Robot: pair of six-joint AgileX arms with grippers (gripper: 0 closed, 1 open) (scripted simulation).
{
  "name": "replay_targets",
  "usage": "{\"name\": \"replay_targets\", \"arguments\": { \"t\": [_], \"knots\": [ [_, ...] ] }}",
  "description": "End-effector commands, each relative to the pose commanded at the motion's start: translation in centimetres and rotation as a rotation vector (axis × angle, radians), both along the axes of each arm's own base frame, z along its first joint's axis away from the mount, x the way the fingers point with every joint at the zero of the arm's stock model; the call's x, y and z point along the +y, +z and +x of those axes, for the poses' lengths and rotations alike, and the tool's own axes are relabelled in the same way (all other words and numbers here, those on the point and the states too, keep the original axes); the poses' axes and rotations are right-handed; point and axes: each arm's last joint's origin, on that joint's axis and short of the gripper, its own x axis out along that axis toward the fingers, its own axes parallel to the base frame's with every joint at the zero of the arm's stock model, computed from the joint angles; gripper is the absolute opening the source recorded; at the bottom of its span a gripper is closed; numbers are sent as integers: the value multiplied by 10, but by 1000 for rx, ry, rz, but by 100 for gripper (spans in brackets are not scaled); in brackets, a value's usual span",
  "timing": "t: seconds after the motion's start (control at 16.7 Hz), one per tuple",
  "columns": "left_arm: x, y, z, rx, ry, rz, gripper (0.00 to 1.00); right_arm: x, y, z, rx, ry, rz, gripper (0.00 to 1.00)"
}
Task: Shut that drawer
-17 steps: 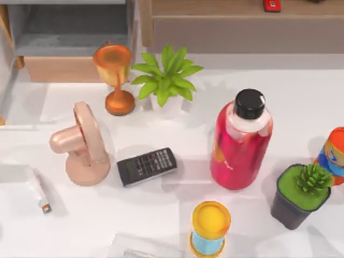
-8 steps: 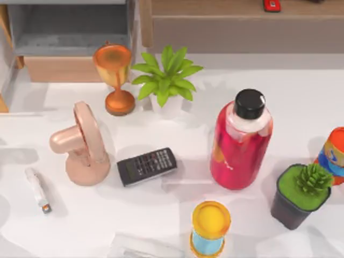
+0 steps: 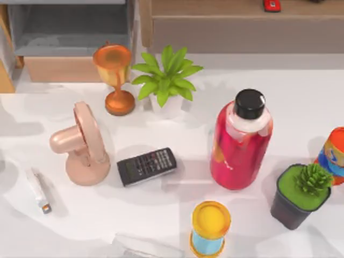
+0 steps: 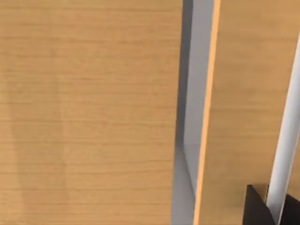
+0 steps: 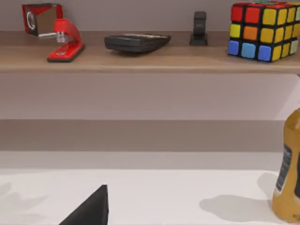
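The open grey drawer with a pale wood front (image 3: 70, 37) sits upper left of the top view, at the far left edge, left of the copper goblet (image 3: 114, 75) on the white worktop (image 3: 301, 102). Can't tell what either arm's jaws are doing.

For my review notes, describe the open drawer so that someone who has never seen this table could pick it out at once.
Start at the top view's upper left corner, where a wooden cabinet stands behind the white table. The drawer juts out of it along the left edge of the view, left of the orange goblet. Its grey hollow inside and pale wooden front set it apart from the long open shelf unit to its right.
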Motion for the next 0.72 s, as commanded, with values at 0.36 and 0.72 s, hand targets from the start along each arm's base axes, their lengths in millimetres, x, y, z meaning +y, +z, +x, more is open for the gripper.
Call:
{"name": "replay_targets", "arguments": {
  "t": [0.36, 0.72],
  "knots": [
    [1, -1, 5, 8, 5, -6, 0, 0, 0, 0, 0, 0, 0, 100],
    [4, 5, 47, -17, 5, 8, 0, 0, 0, 0, 0, 0, 0, 100]
  ]
}}
